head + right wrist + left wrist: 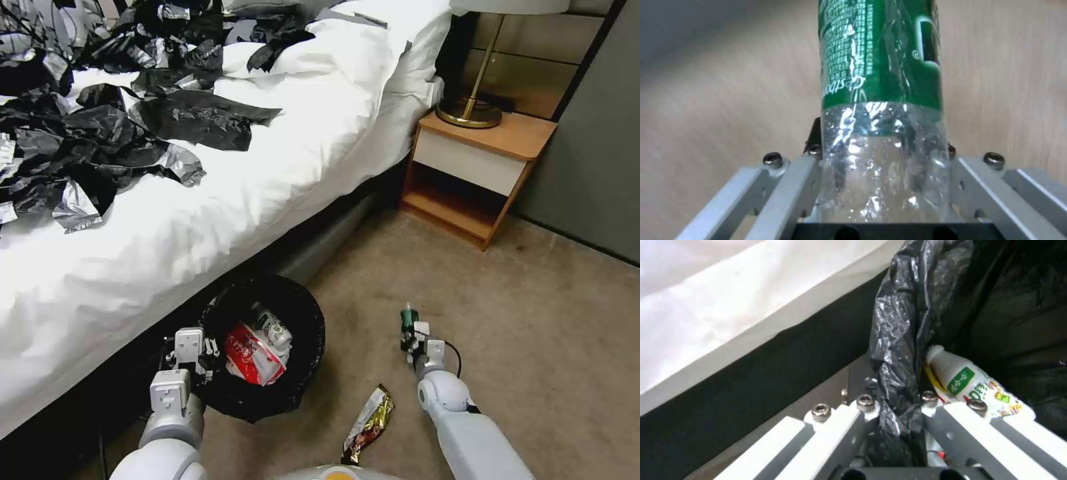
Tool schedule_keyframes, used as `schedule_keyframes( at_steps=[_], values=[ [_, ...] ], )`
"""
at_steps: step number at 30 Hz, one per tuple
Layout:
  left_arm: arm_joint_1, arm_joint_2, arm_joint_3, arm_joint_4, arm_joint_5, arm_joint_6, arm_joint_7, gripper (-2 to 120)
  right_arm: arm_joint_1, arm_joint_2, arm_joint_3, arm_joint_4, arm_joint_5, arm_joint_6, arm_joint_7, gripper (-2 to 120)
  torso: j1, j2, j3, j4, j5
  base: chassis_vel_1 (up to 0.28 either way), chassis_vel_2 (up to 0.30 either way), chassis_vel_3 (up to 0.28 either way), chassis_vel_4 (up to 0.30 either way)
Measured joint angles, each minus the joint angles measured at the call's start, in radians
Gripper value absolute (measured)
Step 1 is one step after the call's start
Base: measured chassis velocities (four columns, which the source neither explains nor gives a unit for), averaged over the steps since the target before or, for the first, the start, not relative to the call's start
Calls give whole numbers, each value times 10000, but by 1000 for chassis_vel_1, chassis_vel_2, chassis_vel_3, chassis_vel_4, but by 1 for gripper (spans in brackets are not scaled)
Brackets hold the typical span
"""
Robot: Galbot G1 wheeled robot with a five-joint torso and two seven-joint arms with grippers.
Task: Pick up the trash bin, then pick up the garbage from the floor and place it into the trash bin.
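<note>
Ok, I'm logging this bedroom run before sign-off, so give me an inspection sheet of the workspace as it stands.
Surface: beige carpet, beside the bed.
Job's things: trash bin, black-lined, holds a red wrapper and a small white bottle; gold wrapper lies on the floor.
Clutter: black plastic bags strewn over the bed.
Grippers: left gripper clamped on the bin's rim; right gripper holds a clear bottle with a green label.
Cables: thin black cable at the right wrist.
Surroundings: nightstand with brass lamp.

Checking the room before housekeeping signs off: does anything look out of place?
Yes. Torn black plastic bags are strewn across the bed, and a shiny snack wrapper lies on the carpet beside the trash bin.
</note>
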Motion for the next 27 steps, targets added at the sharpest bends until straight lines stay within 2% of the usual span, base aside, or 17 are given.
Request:
schedule_keyframes(
  at_steps=[3, 4, 6, 7, 10, 11, 12, 14, 15, 17, 19, 23, 27],
  values=[
    [-2, 7, 46, 0, 40, 0, 2, 0, -807, -44, -214, 2039, -166, 1218, -611, 22, 0, 0, 0, -2, -1, 0, 0, 0, 0],
    [-2, 7, 46, 0, 40, 0, 2, 0, -807, -44, -214, 2039, -166, 1218, -611, 22, 0, 0, 0, -2, -1, 0, 0, 0, 0],
    [-13, 8, 113, 26, 97, 8, 4, 0, -1484, -139, -539, 4019, -185, 2136, -1700, 22, 0, 0, -1, 0, -4, 0, 0, 0, 0],
    [-13, 8, 113, 26, 97, 8, 4, 0, -1484, -139, -539, 4019, -185, 2136, -1700, 22, 0, 0, -1, 0, -4, 0, 0, 0, 0],
    [-5, 23, 192, 43, 91, 108, 12, 0, -2226, -471, -884, 5639, -121, 3213, -4387, 22, 0, 0, -1, -2, -1, 0, 0, 0, 0],
    [-3, 31, 209, 50, 89, 135, 14, 0, -2469, -663, -975, 6017, 4, 3507, -5796, 22, -1, 1, -1, -1, -2, 0, 0, 0, 0],
    [-3, 31, 209, 50, 89, 135, 14, 0, -2469, -663, -975, 6017, 4, 3507, -5796, 22, -1, 1, -1, -1, -2, 0, 0, 0, 0],
    [-16, 41, 251, 75, 97, 160, 18, 0, -2771, -1070, -1203, 6376, 91, 3740, -7696, 22, 0, 1, -1, -1, -2, 0, 0, 0, 0],
    [-16, 41, 251, 75, 97, 160, 18, 0, -2771, -1070, -1203, 6376, 91, 3740, -7696, 22, 0, 1, -1, -1, -2, 0, 0, 0, 0],
    [-32, 28, 305, 106, 145, 164, 16, 0, -2861, -1477, -1649, 6402, -58, 3793, -8374, 22, 0, 1, -1, -2, -2, 0, 0, 0, 0],
    [-29, 13, 353, 113, 187, 165, 13, 0, -2811, -1635, -1915, 6272, -195, 3794, -8380, 22, 0, 0, -1, -1, -2, 0, 0, 0, 0],
    [68, -66, 550, 110, 291, 169, 7, 0, -2217, -1708, -2843, 5485, -507, 3538, -7772, 22, -1, 0, -1, 0, 0, 0, 0, 0, 0],
    [141, -103, 619, 109, 373, 166, 7, 0, -1754, -1553, -3202, 5030, -525, 3271, -7499, 22, 0, 0, 0, 2, -1, 0, 0, 0, 0]
  ],
)
